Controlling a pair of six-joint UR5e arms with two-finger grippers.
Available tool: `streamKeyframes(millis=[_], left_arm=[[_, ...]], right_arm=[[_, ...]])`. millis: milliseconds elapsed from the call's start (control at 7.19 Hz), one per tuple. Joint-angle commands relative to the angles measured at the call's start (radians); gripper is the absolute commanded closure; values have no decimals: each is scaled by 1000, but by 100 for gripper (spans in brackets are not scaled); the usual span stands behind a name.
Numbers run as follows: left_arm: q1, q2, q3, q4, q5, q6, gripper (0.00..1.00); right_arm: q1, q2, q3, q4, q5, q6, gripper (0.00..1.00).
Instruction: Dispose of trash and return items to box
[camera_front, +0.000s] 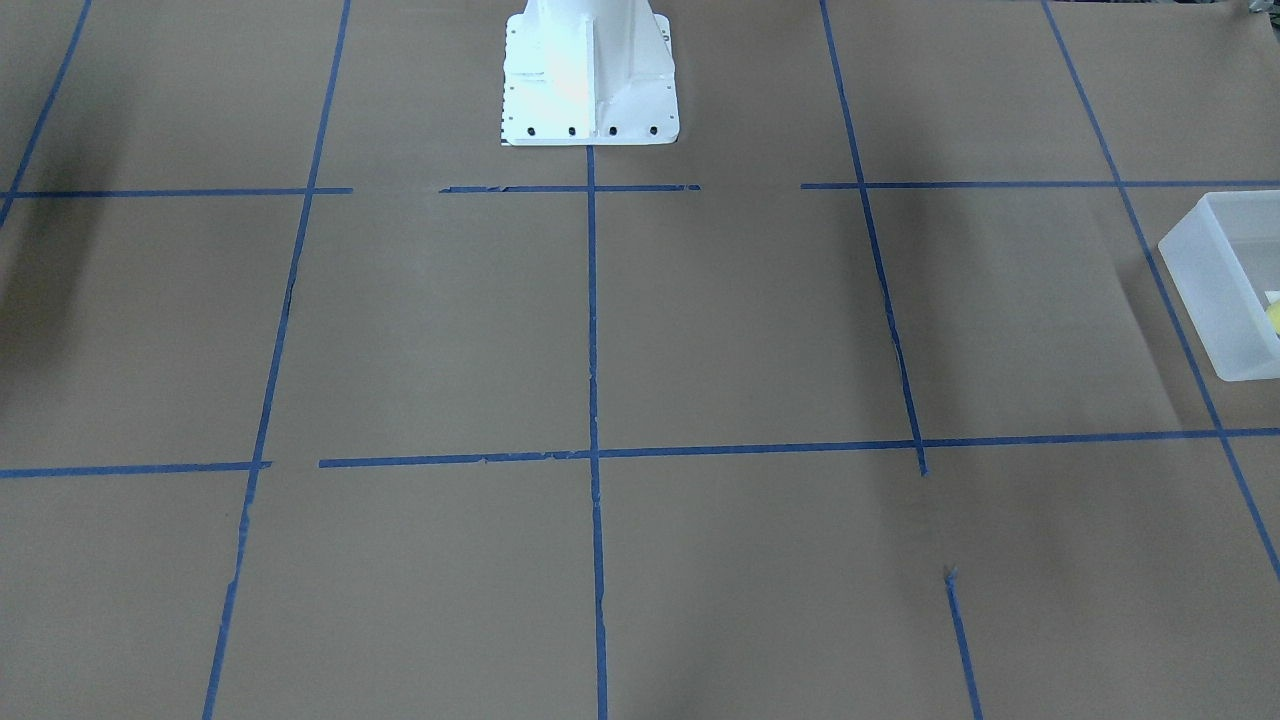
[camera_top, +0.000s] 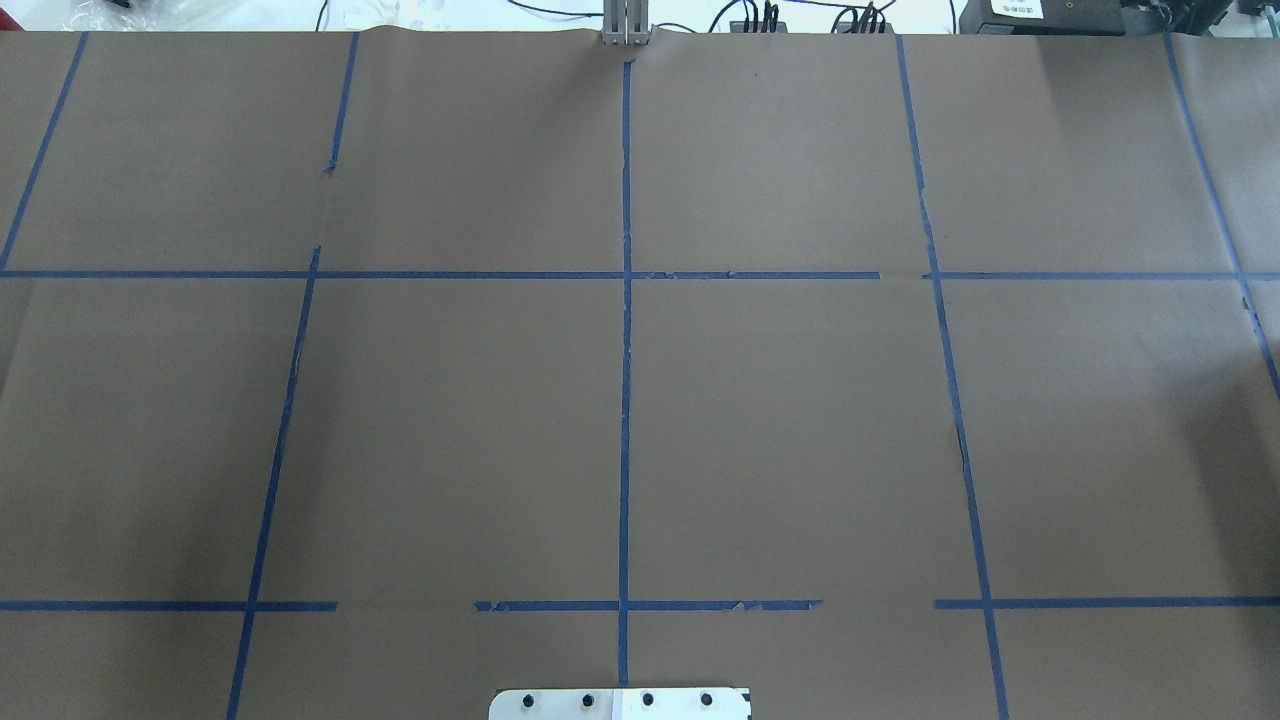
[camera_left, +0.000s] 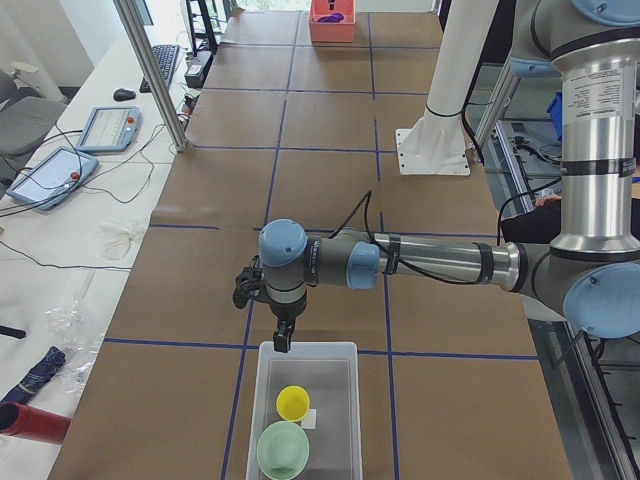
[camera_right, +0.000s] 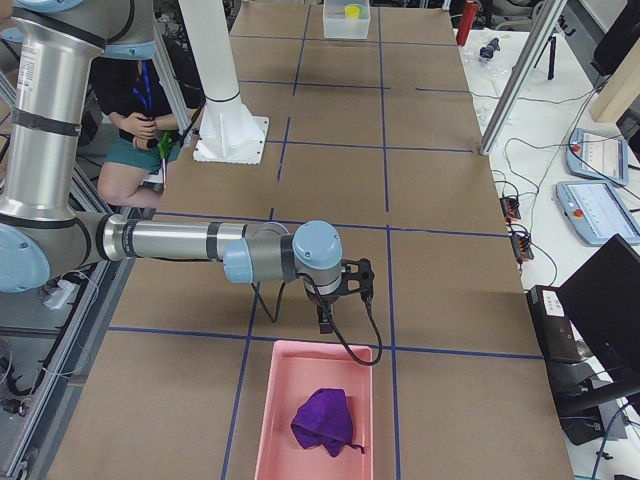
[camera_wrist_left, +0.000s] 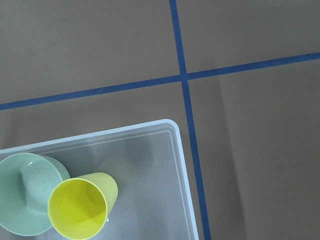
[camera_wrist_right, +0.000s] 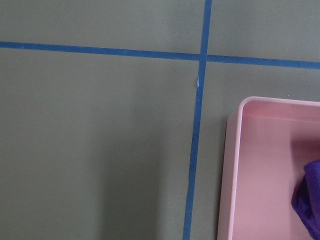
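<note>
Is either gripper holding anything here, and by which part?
Nothing shows in the left gripper or right gripper; the yellow cup sits in the box, the purple wad in the pink bin.

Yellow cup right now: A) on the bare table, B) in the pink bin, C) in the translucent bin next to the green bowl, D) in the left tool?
C: the left wrist view shows the yellow cup inside the translucent bin, beside the green bowl.

There is 1 small yellow plastic cup (camera_wrist_left: 77, 209), 1 pale green bowl (camera_wrist_left: 25, 200), 1 frosted-white rectangular plastic bin (camera_wrist_left: 145, 170), 1 pink rectangular tray (camera_wrist_right: 229, 170) and 1 crumpled purple wad (camera_right: 325, 420).
</note>
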Motion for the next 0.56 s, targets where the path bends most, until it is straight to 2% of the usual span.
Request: streamKeyframes(millis=[0,417], left_arm=[[1,0,1,0,0,-2,0],[1,0,3,0,2,-2,0]], right_arm=[[0,0,-3,-1,0,0,0],[-2,0,-17,-1,0,0,0]])
